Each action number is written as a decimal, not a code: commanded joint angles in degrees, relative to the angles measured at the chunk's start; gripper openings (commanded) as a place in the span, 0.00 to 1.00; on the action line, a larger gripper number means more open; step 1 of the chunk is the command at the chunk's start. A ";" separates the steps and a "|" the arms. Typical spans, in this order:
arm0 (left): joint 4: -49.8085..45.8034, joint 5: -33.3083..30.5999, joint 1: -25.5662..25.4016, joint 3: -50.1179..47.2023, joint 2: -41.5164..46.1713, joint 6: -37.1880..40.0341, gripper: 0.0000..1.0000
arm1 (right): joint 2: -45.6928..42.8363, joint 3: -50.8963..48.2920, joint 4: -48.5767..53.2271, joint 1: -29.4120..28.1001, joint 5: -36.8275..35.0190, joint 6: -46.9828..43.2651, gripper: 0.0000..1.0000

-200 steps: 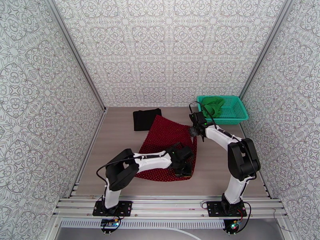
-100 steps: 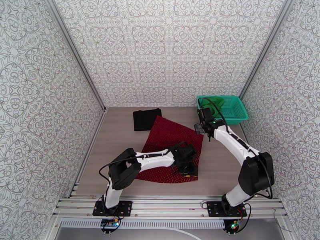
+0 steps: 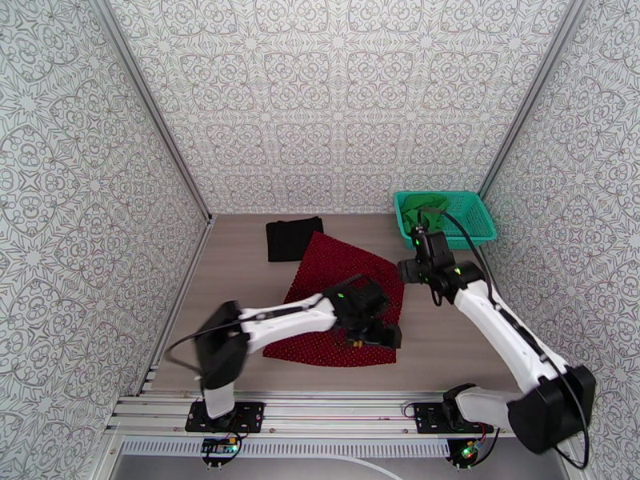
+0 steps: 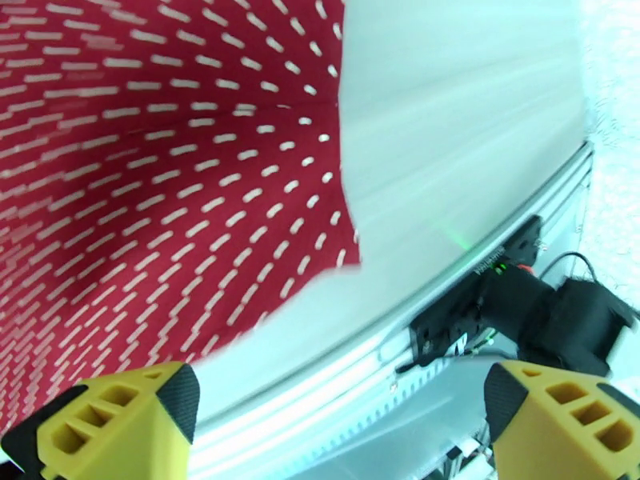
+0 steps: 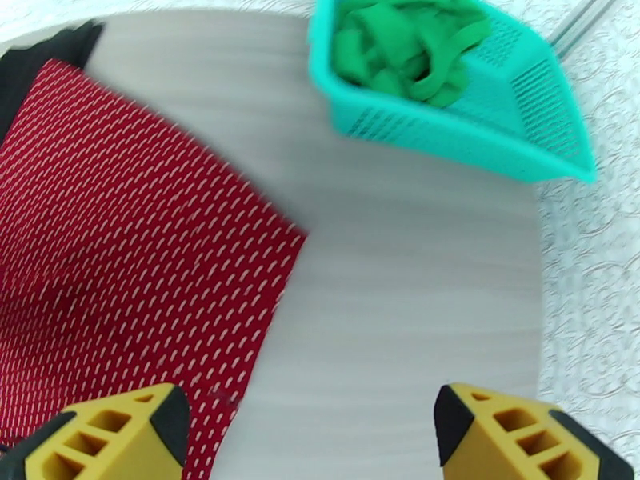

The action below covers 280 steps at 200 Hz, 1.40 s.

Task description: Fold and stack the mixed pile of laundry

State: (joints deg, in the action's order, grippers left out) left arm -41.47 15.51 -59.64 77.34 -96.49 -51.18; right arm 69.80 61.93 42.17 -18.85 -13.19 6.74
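Dark red dotted cloth lies spread flat mid-tabletop; black folded cloth at 11, green garment in teal mesh basket at 1. Left tool & right tool both gape wide, empty, by its 5 & 2 o'clock corners. Best pinch corners squarely, fold w/o dragging.

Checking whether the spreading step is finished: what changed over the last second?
The left hand opened, letting go of the near right corner of the dark red cloth. The right hand, open, pulled away rightward from the far right corner, its arm swinging outward. The cloth spread further right and lies flat. The black garment, and the green garment in the basket, stayed put.
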 commanded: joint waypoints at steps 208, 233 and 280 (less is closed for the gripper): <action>-9.06 -4.97 36.96 -38.17 31.25 -7.07 0.59 | 4.47 -9.56 -12.25 -14.72 17.28 0.88 0.75; -7.39 -4.35 36.98 -37.40 27.41 -6.22 0.58 | 5.06 -9.57 -12.28 -15.01 17.28 0.82 0.74; -5.05 -4.56 37.13 -37.36 23.18 -5.44 0.55 | 5.43 -10.15 -12.60 -15.25 17.06 0.82 0.73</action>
State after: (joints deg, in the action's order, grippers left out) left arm -48.77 10.46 -23.07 38.63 -71.99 -58.19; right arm 74.65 52.80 30.39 -33.45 3.70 7.97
